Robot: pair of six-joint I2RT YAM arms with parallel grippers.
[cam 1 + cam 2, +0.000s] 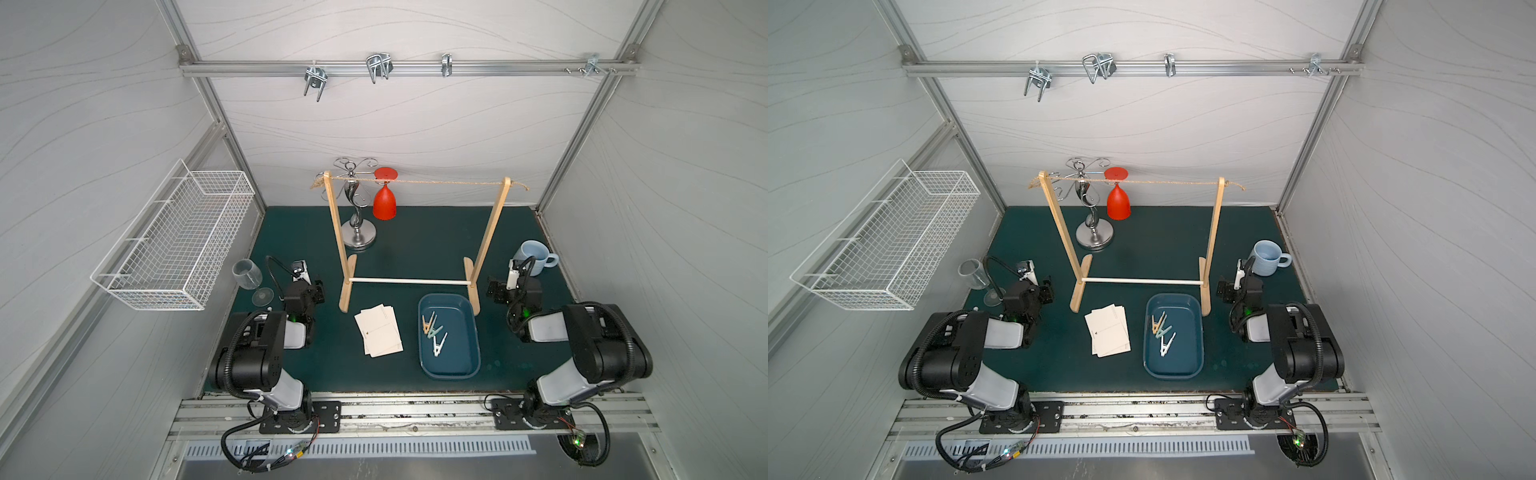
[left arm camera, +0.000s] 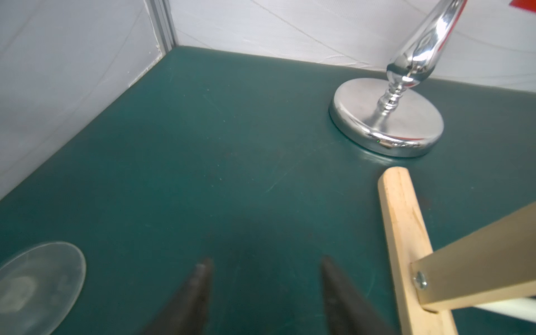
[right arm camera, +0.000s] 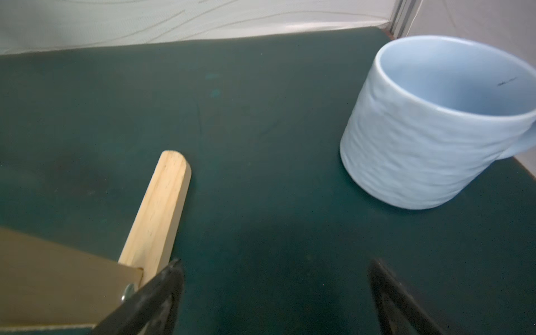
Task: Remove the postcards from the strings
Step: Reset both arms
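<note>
White postcards point(image 1: 379, 332) stacked on mat point(image 1: 299, 232) | pegs point(image 1: 433, 330) in tray point(image 1: 455, 357)

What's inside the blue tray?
A few little clothespegs, tan, greenish and white, lie bunched in the blue tray. They overlap, so I can't count them for sure. The rest of its floor is bare.

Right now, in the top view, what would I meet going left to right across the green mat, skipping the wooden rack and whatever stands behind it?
clear wine glass → left gripper → postcards → blue tray holding clothespegs → right gripper → light blue mug
</note>
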